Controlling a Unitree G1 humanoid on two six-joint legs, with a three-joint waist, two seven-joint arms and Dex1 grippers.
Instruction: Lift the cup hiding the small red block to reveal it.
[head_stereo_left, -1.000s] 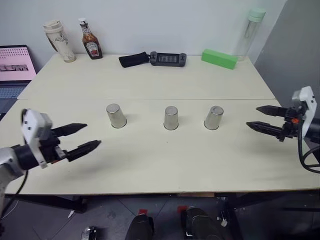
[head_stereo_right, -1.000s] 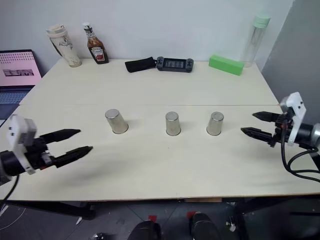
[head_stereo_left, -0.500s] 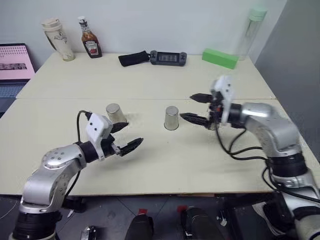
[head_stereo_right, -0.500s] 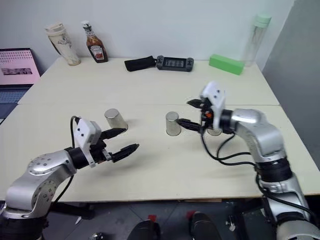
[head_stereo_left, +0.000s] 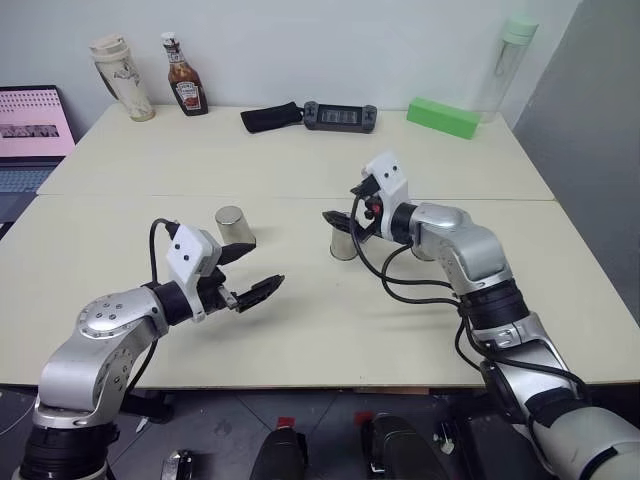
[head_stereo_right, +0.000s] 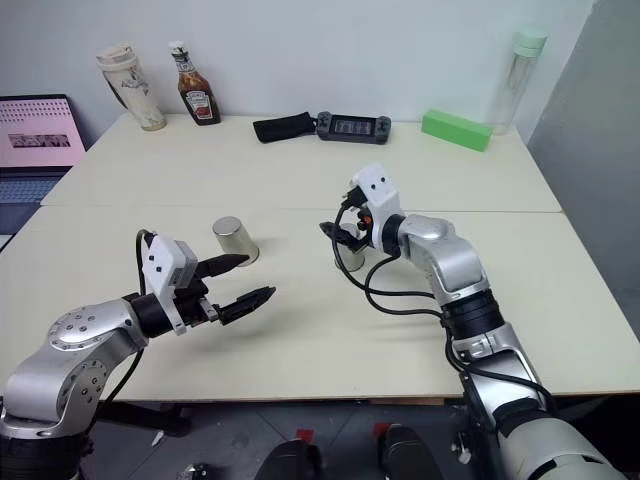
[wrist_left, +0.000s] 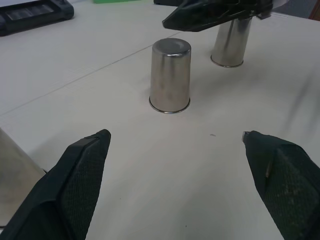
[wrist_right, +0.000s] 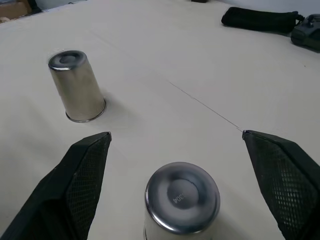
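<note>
Three silvery metal cups stand upside down in a row on the table. My right gripper is open and hovers at the middle cup, one finger on each side of its top and not touching. The left cup stands free. The right cup sits behind my right forearm. My left gripper is open and empty, low over the table in front of the left cup, pointing toward the middle cup. The small red block is hidden.
Along the back edge stand a beige tumbler, a ketchup bottle, a black pouch, a game controller, a long green block and a clear bottle. A laptop sits at far left.
My right arm has swung left from the table's right edge, past the right cup, to the middle cup. My left gripper has shifted right toward the left cup. Both stayed open.
</note>
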